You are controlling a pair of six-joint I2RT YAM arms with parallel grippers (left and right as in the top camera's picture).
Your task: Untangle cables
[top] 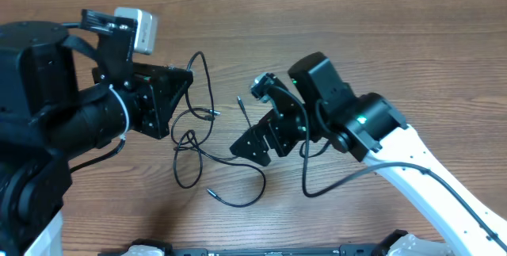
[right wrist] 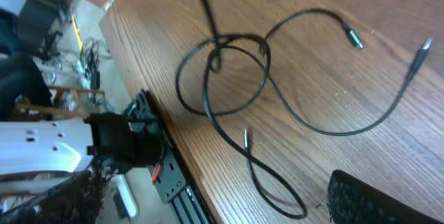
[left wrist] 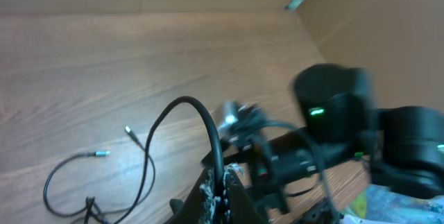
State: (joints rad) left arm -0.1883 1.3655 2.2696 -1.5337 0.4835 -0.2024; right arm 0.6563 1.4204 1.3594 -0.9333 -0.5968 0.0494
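Observation:
Thin black cables lie in a loose tangle (top: 188, 137) on the wooden table between the arms, with small plug ends (top: 211, 194) spread about. My left gripper (top: 184, 82) is shut on one cable and lifts it; the strand arcs up and over (left wrist: 187, 102) from the jaws (left wrist: 222, 186). More strands with silvery plugs (left wrist: 102, 153) lie on the table to the left. My right gripper (top: 255, 147) is open and empty just right of the tangle. In the right wrist view its fingers (right wrist: 208, 189) spread wide above the crossed loops (right wrist: 218, 44).
The table's front edge carries a black rail (right wrist: 166, 175), also seen in the overhead view (top: 277, 250). The right arm's own thicker black cable (top: 341, 181) loops over the table. A cardboard wall (left wrist: 374, 16) stands at the far right.

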